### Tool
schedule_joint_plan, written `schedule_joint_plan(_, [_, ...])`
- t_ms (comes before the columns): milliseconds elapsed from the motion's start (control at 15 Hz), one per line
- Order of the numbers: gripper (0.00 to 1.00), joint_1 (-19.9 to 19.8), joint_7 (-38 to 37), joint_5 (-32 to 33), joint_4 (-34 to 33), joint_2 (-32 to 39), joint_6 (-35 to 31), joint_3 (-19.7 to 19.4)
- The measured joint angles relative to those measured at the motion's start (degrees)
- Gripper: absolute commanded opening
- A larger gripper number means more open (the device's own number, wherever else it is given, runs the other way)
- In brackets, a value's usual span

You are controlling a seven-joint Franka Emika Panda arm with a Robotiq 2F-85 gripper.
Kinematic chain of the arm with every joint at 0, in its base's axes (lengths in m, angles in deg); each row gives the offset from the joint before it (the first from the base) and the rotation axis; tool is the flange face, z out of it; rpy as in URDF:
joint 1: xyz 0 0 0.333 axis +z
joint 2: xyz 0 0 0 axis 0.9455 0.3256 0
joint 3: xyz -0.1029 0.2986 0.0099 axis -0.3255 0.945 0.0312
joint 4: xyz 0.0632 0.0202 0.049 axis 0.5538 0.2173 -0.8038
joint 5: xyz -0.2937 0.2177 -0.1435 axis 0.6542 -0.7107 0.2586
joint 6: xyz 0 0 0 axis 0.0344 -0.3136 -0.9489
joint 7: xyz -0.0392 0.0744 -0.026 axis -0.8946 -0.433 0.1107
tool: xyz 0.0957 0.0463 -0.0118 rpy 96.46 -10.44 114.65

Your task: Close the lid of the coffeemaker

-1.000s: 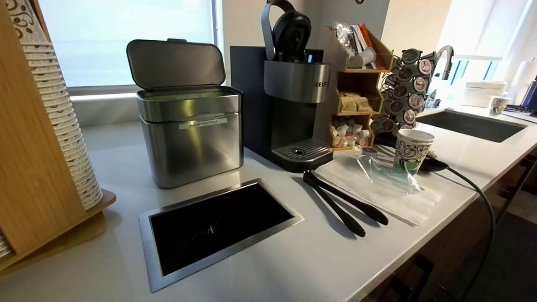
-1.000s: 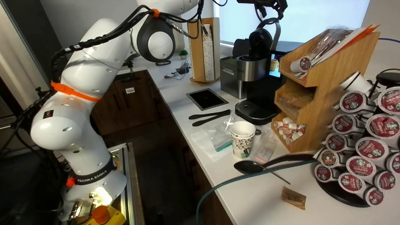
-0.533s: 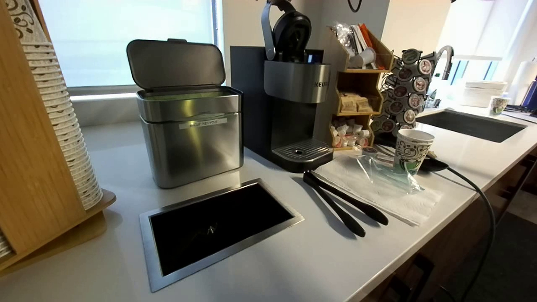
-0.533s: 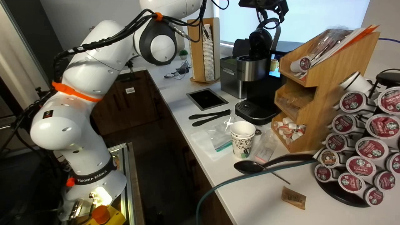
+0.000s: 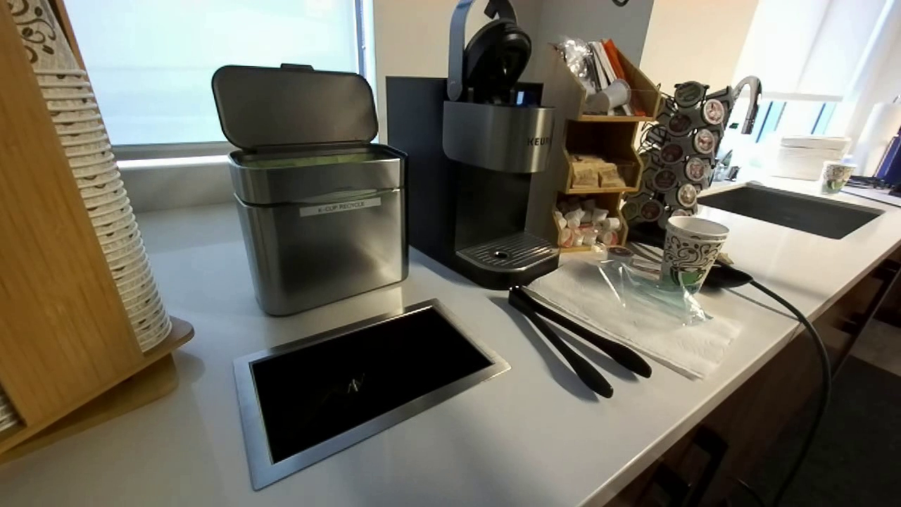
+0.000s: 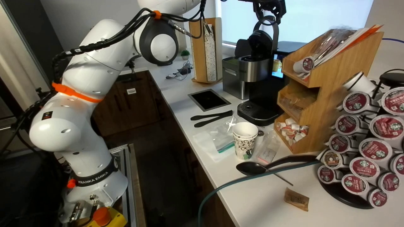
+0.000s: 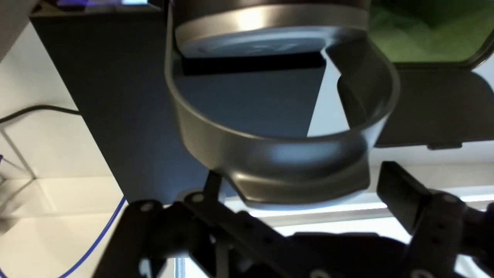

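In an exterior view, the glossy black rounded lid (image 5: 498,60) with its grey arched handle (image 5: 457,53) stands raised atop the tall dark grey-black pod coffeemaker (image 5: 496,137), upper centre. In an exterior view, the black two-fingered gripper (image 6: 268,17) hangs at top, right of centre, above the lid. In the wrist view its fingers (image 7: 399,193) are parted, the handle between them; contact cannot be told.

Your lid (image 5: 498,60) is black with a grey handle (image 5: 457,60), your coffeemaker (image 5: 489,204) black with a silver brew head (image 5: 493,137). The bin (image 5: 320,250) is silver-grey, its label (image 5: 340,206) white with dark lettering. Your counter (image 5: 507,451) is white, the tongs (image 5: 619,352) and your jaws black. You see white cups (image 6: 245,143) patterned in black scrolls and green, maroon-faced white pods (image 6: 378,151), a tan shelf (image 6: 334,82), a teal cord (image 6: 243,178), and your white arm (image 6: 91,67) with orange bands (image 6: 75,93).
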Motion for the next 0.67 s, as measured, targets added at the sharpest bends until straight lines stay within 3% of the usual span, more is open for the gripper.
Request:
schedule_joint_plan(267, [1.00, 0.08, 1.11, -1.12, -0.92, -2.27, 14.60, -0.47])
schedule_joint_plan(667, [1.00, 0.38, 1.23, -4.64, -0.64, -3.29, 31.03, -0.30])
